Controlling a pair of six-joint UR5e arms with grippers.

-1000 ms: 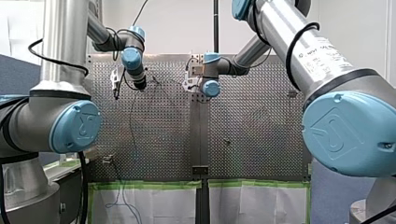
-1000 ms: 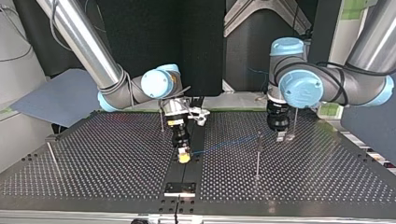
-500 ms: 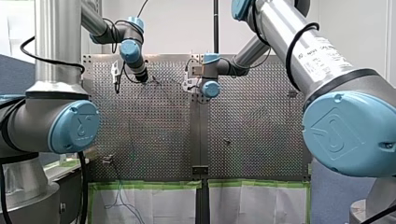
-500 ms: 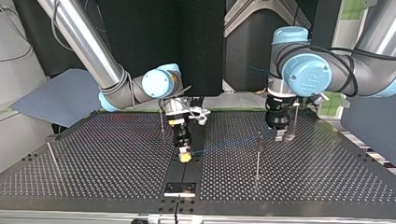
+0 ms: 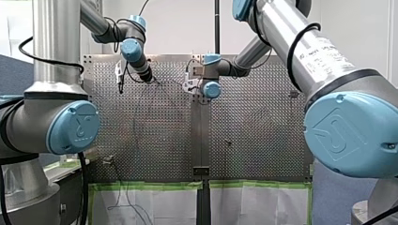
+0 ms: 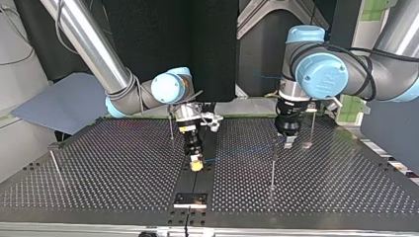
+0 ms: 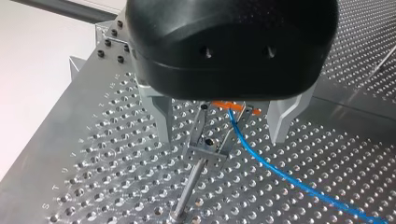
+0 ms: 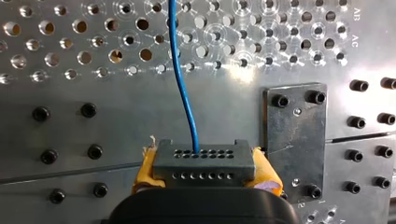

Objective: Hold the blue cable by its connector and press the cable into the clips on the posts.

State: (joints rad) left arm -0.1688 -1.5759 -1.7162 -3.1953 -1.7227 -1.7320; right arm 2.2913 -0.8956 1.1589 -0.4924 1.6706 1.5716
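Note:
My right gripper [image 8: 205,179] has its yellow pads shut on the grey connector block [image 8: 204,163], low over the table's middle seam [image 6: 196,165]. The blue cable [image 8: 182,79] leaves the connector and runs across the perforated table [image 6: 237,152] to the top view's right. There my left gripper [image 6: 288,143] hangs over a thin post [image 6: 273,163]. In the left wrist view its metal fingers [image 7: 161,116] stand wide apart, open, astride the post's clip [image 7: 205,147]. The cable [image 7: 261,158] passes just beside that clip, under an orange piece [image 7: 231,106].
More thin posts stand at the top view's left edge [image 6: 54,160], behind my right gripper [image 6: 171,126] and beside my left gripper [image 6: 312,129]. A dark plate [image 6: 190,199] lies on the seam at the near edge. A bolted metal plate [image 8: 294,140] lies beside the connector.
My left arm has shifted leftward in the top view, bringing its gripper over the middle post. My right arm and the connector have stayed put.

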